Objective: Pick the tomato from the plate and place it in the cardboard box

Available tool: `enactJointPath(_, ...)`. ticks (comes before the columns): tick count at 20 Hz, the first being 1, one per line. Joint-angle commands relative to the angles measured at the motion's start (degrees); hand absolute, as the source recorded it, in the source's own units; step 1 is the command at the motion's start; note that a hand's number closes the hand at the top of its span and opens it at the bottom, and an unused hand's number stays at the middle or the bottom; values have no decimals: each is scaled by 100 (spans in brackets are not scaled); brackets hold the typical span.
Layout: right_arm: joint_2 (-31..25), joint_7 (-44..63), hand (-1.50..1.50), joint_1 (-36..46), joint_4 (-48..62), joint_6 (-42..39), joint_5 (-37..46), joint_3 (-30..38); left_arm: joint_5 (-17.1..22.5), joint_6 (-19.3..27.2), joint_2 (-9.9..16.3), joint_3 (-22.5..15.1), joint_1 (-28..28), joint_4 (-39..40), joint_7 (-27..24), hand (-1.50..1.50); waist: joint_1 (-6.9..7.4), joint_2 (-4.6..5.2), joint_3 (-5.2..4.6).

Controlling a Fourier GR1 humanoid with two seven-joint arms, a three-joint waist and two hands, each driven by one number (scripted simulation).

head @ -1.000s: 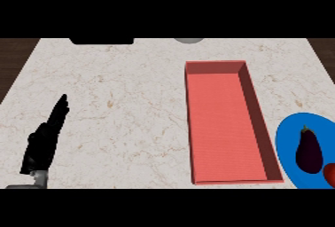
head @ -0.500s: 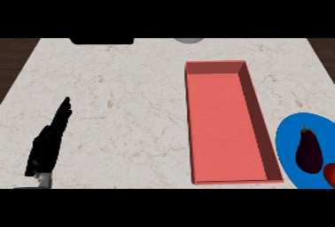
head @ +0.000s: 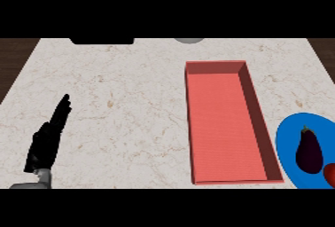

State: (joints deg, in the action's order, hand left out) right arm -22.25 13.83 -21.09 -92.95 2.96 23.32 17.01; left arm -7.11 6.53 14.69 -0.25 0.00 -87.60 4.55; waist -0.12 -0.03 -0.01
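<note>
A: Near edge logged first. What is recorded at the lower left?

B: The left hand (head: 47, 137) is seen at the near left of the bench (head: 124, 88), fingers straight and held together, pointing away toward the far side. Nothing is held in it. It is judged to be resting, parked well apart from the work so the right side is left free.

A: And the right hand?

B: It is not seen in this view, so nothing can be noted of it.

A: Where is the tomato?

B: Only a red sliver of the tomato (head: 330, 173) is visible, cut off by the right edge at the near right. It lies on the blue plate (head: 288, 153), just beside the near end of a dark eggplant (head: 308, 150); whether the two touch cannot be told. The plate itself is partly cropped by the right edge.

A: The target?

B: The cardboard box (head: 226, 122), reddish and open-topped, is set lengthwise from near to far, just left of the plate. Nothing is seen inside it. Its placement beside the plate is judged to keep the carry short.

A: Task status?

B: The pick is judged not yet begun, since the tomato is on the plate. The eggplant alongside is noted as a possible obstruction for a grasp. At the far edge a dark object (head: 101, 41) and a grey round one (head: 188, 40) are noted, unidentified.
</note>
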Motion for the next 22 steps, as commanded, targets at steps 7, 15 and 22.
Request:
enactJointPath(7, -89, -459, -150, 421, 773, -490, 182, 478, -66, -281, -80, 261, 198, -58, -175, 0, 14, 0, 2)
enactJointPath(15, 211, -505, 150, 946, 1054, -143, 710, 322, -120, -454, -68, 415, -162, -146, 259, 0, 17, 4, 2)
enactJointPath(22, 509, -533, 150, 841, 978, 1030, 1624, 407, -316, -319, -422, 130, 276, -444, 204, 0, 27, 0, 3)
